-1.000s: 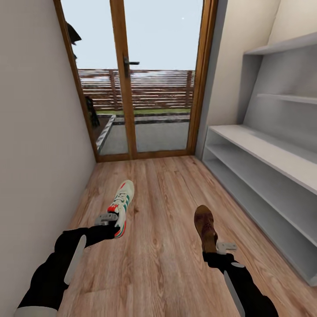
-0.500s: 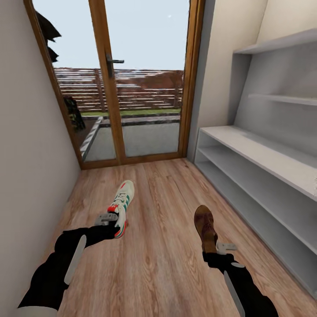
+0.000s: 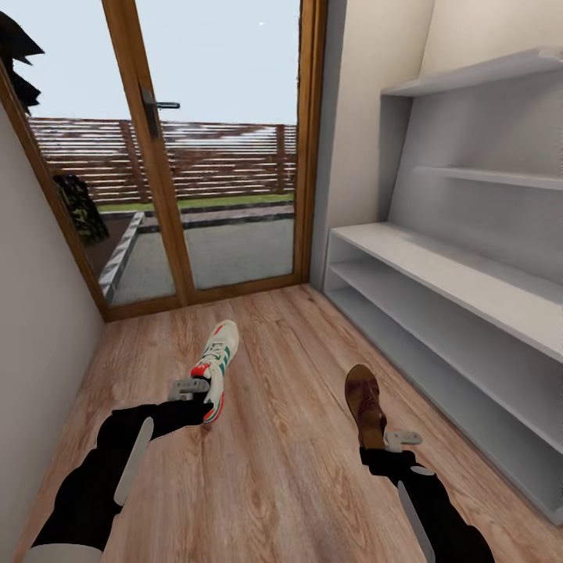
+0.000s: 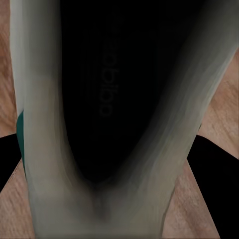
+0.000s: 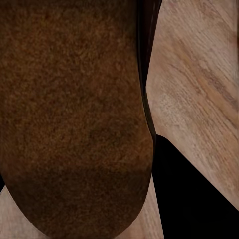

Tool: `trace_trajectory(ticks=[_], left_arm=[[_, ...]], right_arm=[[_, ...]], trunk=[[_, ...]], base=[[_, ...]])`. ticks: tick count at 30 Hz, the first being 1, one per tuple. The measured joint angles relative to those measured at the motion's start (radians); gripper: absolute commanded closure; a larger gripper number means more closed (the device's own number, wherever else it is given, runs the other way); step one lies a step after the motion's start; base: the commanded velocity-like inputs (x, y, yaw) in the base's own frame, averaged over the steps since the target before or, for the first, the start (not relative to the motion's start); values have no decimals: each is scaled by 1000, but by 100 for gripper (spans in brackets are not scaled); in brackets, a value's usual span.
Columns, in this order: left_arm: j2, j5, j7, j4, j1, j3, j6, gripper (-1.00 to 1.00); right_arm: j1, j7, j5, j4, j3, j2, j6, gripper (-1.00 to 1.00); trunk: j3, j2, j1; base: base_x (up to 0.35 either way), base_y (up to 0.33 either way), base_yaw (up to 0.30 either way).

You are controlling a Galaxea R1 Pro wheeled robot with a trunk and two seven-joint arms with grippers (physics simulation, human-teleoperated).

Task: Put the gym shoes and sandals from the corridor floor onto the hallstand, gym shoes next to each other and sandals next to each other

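My left gripper (image 3: 205, 399) is shut on the heel of a white gym shoe (image 3: 216, 362) with green stripes and red-orange patches, held out over the corridor floor (image 3: 274, 469). In the left wrist view the gym shoe's dark opening (image 4: 114, 99) fills the frame. A brown sandal (image 3: 364, 403) sticks forward from my right gripper (image 3: 375, 446), which is shut on its heel end; the sandal's brown footbed (image 5: 74, 109) is close up in the right wrist view. The pale grey hallstand (image 3: 469, 289) stands along the right wall, its two bench tiers bare.
A wood-framed glass door (image 3: 164, 156) closes the corridor's far end, with a fence and yard behind it. A plain wall (image 3: 31, 375) runs along the left. Floating shelves (image 3: 485, 78) hang above the bench.
The whole view has swung to the right, so the door has shifted left and the hallstand has come closer to the middle. Both arms and the held shoes keep the same place in the picture.
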Motion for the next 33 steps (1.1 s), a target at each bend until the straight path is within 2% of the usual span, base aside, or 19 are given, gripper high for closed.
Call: trace_trajectory(ticks=[16, 33], left_arm=[[0, 0, 0, 0, 0, 0, 0, 100], [0, -2, 0, 0, 0, 0, -1, 100]], right_arm=[[0, 0, -1, 0, 0, 0, 0, 100], [0, 0, -1, 0, -2, -1, 0, 100]], trunk=[[0, 0, 0], [0, 0, 0]], base=[[235, 192, -268], [18, 6, -272]])
